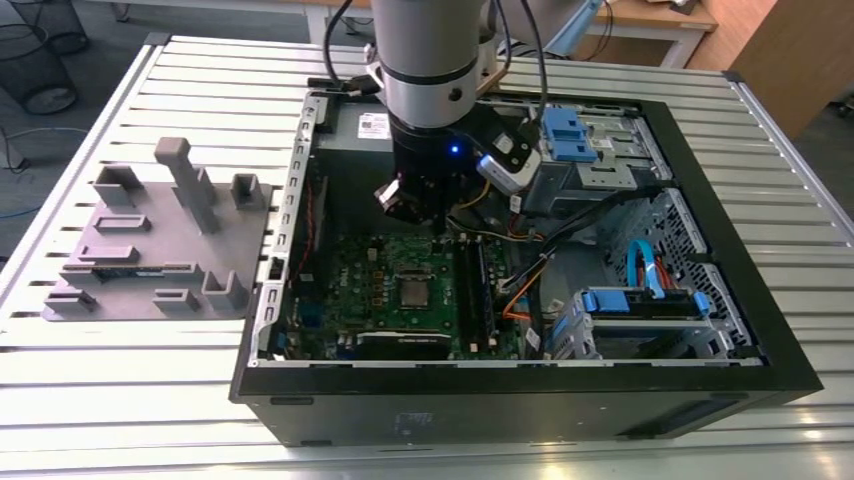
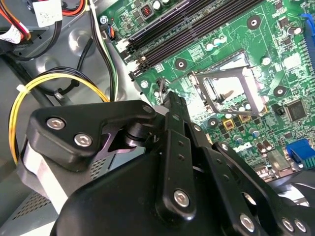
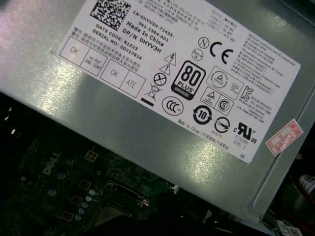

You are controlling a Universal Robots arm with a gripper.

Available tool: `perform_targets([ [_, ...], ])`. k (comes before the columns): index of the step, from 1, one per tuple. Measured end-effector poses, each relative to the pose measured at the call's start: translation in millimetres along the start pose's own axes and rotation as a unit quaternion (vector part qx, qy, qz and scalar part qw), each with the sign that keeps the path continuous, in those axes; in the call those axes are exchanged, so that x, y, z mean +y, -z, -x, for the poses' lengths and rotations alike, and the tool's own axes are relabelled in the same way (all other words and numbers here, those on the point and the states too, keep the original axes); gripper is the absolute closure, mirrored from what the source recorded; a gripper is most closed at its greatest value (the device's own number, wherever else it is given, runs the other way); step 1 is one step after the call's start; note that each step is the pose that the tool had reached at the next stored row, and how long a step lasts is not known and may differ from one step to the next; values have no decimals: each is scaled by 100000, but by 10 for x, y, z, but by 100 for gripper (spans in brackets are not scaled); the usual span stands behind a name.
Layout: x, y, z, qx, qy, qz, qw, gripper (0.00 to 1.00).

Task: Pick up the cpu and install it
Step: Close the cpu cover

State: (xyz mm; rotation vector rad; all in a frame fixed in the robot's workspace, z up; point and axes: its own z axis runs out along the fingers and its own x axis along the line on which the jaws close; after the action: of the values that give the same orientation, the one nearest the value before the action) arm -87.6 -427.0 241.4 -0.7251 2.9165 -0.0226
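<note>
Cpu not picked out with certainty: a pale grey square lies inside the socket (image 1: 416, 291) on the motherboard (image 1: 358, 272), and I cannot tell whether that is the chip already seated or the bare socket bed. In the second wrist view the socket (image 2: 230, 89) has its metal frame lifted, which fits a seat kept open for the chip. Jaws of the gripper (image 1: 439, 231) look drawn narrow, the black links converging to a slim tip (image 2: 166, 97); whether anything thin is pinched there, cannot tell. The tip hangs above the board, clear of it, beside the socket on the side toward the power supply (image 3: 147, 128), with the memory slots (image 2: 197, 24) close by. Judged: a hover close to the socket, aligned for work at the seat. The arm drops near-vertical into the open computer case (image 1: 534, 385), wrist upright, tool pointing straight down, cables trailing off the wrist toward the drive-bay end. A yellow cable (image 2: 64, 78) loops beside the board's edge, apart from the tip. Outside the case, on the worktop (image 1: 120, 400) at the exterior view's left, sits a grey parts fixture (image 1: 160, 240), well apart from the gripper.
</note>
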Motion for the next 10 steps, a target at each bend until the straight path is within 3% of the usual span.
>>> perform_targets([
  [10,-75,2,-40,5,0,-1,100000,89],
])
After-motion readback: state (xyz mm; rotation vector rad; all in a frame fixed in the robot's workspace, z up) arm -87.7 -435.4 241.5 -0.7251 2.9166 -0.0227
